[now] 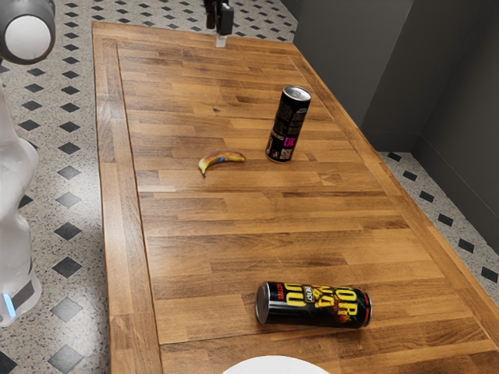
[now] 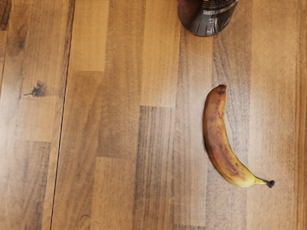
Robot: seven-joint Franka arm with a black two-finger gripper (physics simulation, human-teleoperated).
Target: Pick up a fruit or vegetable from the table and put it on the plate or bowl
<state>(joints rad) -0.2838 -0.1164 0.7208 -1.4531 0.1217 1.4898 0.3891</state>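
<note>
A yellow banana with brown patches lies on the wooden table, just left of an upright black can in the exterior view. In the wrist view the banana lies below my hand, off to one side of the centre, its stem pointing away from the can. The rim of a white plate shows at the table's near edge. My gripper hangs high over the banana's part of the table, open with nothing between its fingers.
An upright black drink can stands close to the banana; its base shows in the wrist view. A second black can lies on its side near the plate. The table is bare wood between them.
</note>
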